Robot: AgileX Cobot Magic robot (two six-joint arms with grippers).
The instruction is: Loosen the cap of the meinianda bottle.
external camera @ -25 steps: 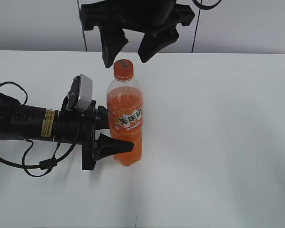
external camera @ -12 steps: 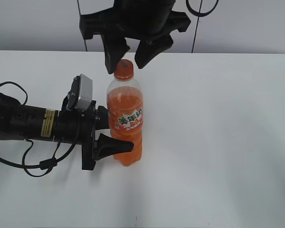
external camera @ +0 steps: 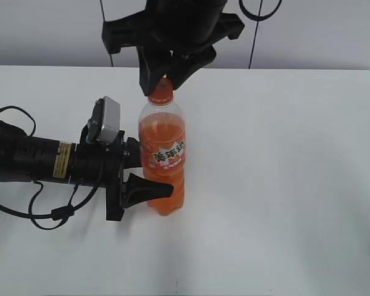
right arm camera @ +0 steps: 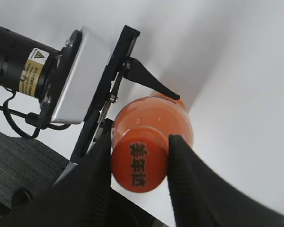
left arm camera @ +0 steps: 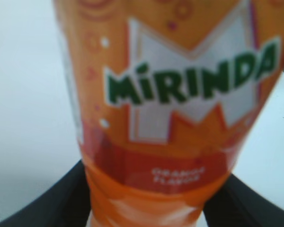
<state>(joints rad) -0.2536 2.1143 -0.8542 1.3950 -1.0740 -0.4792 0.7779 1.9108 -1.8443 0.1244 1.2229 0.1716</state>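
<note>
The meinianda bottle [external camera: 163, 154] stands upright on the white table, full of orange drink, with a green-white-orange label. Its label fills the left wrist view [left arm camera: 180, 94]. My left gripper [external camera: 149, 174] reaches in from the left and is shut on the bottle's lower body; its black fingers show on both sides of the bottle. The orange cap [external camera: 161, 92] with dark print tops the bottle. My right gripper [external camera: 163, 73] comes down from above, and its two black fingers press the cap [right arm camera: 139, 163] from both sides [right arm camera: 138, 161].
The white table [external camera: 283, 185] stretches to the right and front. The left arm's black body and cables [external camera: 31, 160] lie along the table's left side. A pale wall stands behind.
My right gripper has come down onto the cap and its fingers have closed from wide apart to gripping the cap. The left gripper and the bottle have not moved.
</note>
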